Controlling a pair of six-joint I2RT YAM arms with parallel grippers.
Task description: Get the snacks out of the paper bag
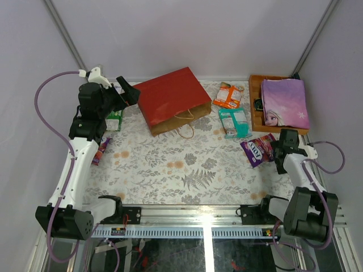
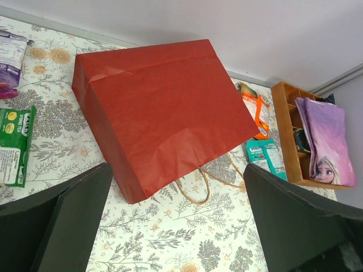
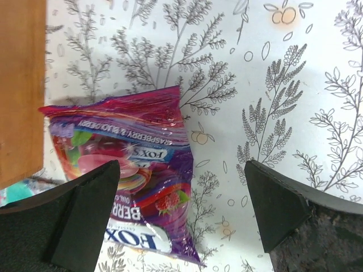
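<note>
R gripper (image 3: 181, 163) spread wide, empty, over purple packet (image 3: 130, 147) on table (image 1: 170, 170). L gripper (image 2: 178, 165) wide too, empty, above red paper bag (image 2: 159, 102) lying flat at back left. Btw bag & tray (image 1: 252, 105) lie orange packet (image 1: 228, 95), teal packet (image 1: 233, 122).

Floral table (image 1: 187, 170), red paper bag (image 1: 170, 99) (on its side), snack packets (image 1: 228, 95), wooden tray (image 1: 252, 105)
</note>
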